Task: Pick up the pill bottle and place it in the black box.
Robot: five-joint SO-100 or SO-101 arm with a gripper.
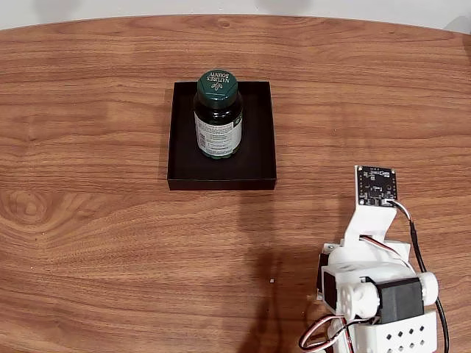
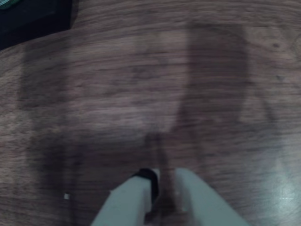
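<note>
bare table (image 1: 88, 243) all round black box (image 1: 257, 158); pill bottle (image 1: 218, 115) upright inside (sole obstacle).

Matte black box (image 1: 257, 158) on wood-grain table (image 1: 88, 220)

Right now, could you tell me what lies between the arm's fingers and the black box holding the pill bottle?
Only bare wooden table. In the wrist view, nothing sits between the fingers and the black box; the pill bottle stands inside the box in the fixed view.
</note>
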